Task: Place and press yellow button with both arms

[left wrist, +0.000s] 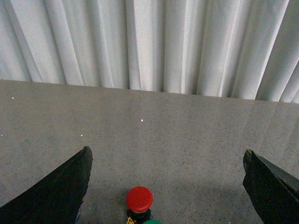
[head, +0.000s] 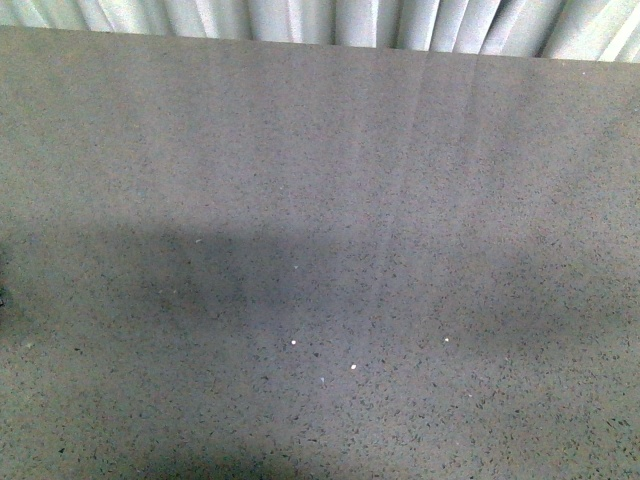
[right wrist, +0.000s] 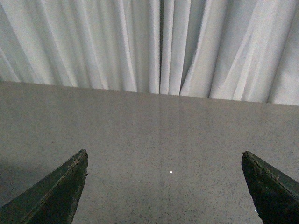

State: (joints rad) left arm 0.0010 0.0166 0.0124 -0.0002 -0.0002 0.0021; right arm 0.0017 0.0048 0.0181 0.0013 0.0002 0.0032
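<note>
Standing at the front view, I see only the speckled grey table [head: 320,200] running back to a pleated white curtain [head: 300,20]; neither arm shows, and no button of any colour lies on the stretch in sight.

From the left wrist view, the left claw [left wrist: 166,150] is spread wide, its two dark fingers [left wrist: 56,191] far apart with nothing held between them; on the table in the gap, close to the camera, stands a red button [left wrist: 139,198] on a black collar; a green cap [left wrist: 152,222] is cut off by the picture's edge just beside it; a yellow sliver [left wrist: 130,220] peeks out by the red button's base, too small for me to say whether it is the yellow button.

From the right wrist view, the right claw [right wrist: 164,152] is likewise fully spread and empty; only table and curtain lie ahead of it; no button is in sight there.

To my eye the task is at its very start; the yellow button is in neither claw, and it sits nowhere on the open table in front; if the sliver is it, it waits beside the red button under the left claw; picking it up, setting it down and pressing it all look left to do.
</note>
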